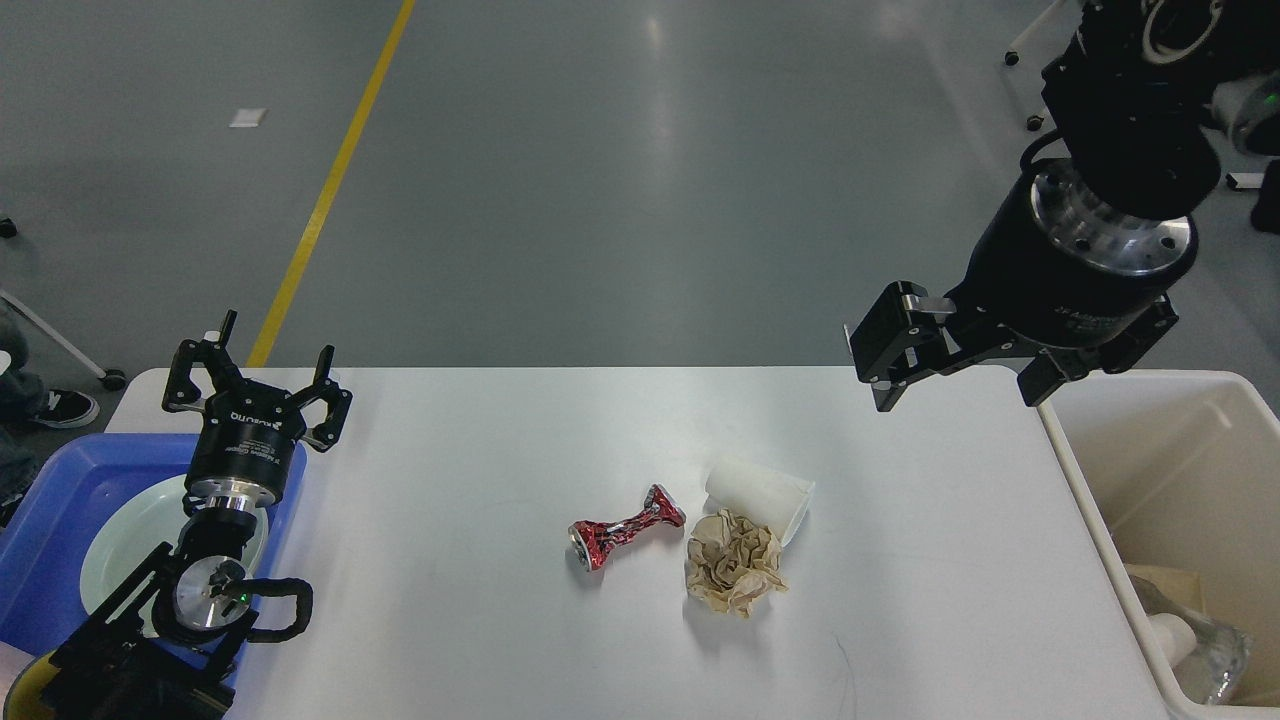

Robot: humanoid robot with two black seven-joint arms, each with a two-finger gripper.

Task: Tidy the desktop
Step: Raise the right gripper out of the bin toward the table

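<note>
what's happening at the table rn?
Mid-tidy, nothing held. Three bits of trash lie mid-desktop: a crushed red can, a crumpled paper wad and a tipped white cup touching the wad. The left gripper hovers open over the blue tray, which holds a plate. The right gripper is open and empty, up near the cream bin, which already holds some trash.

The smooth, slightly glossy white desktop [480,600] is bearing a crushed shiny red metal can [625,527], a rough crumpled brown paper wad [733,562] and a matt white paper cup [762,496].
</note>
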